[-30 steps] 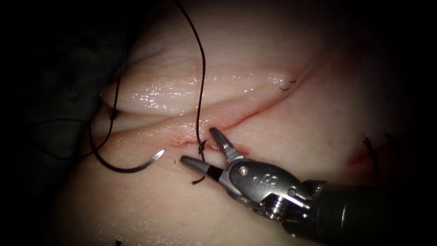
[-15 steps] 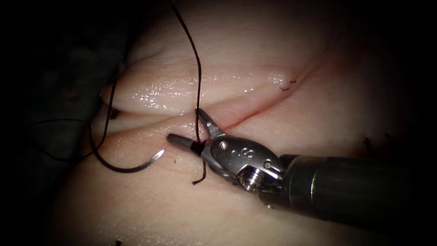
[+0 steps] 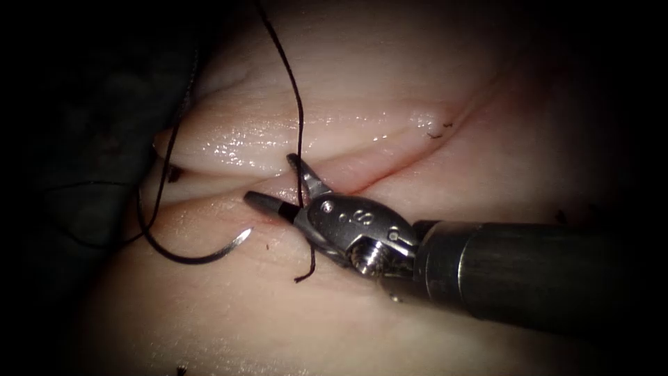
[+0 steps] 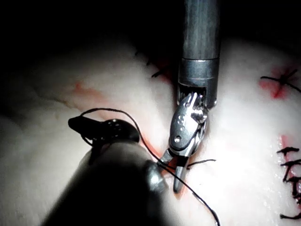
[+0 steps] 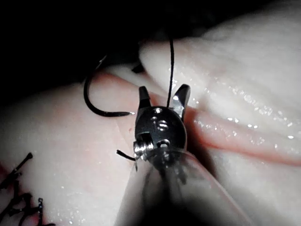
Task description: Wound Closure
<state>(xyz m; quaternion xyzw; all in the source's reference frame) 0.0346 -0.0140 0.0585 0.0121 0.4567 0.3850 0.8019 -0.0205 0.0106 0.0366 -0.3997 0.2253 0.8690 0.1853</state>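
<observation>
- The thread (image 3: 298, 111) comes down from above to a knot at the cut (image 3: 390, 163) in the tissue (image 3: 487, 174). It runs right between the two jaws of the right hand (image 3: 277, 183), close to where they hinge.
- The right hand's jaws are apart and grip nothing. One jaw lies on each side of the thread.
- A second ago this hand sat lower and further right, with its jaws around the knot. Since then it has slid up and to the left along the thread, so the thread now sits deeper in its open mouth. The thread is not cut.
- A short cut end of thread (image 3: 306, 268) curls just below the hand.
- The curved needle (image 3: 191, 254) lies loose on the tissue, well to the left of the hand and left of the knot. Nothing holds it. It is not in the tissue and has not moved.
- The left hand (image 4: 87, 126) is seen in the left wrist view. I cannot tell if its jaws are apart or together.
- Old stitches (image 4: 289, 162) sit further along the tissue.
</observation>
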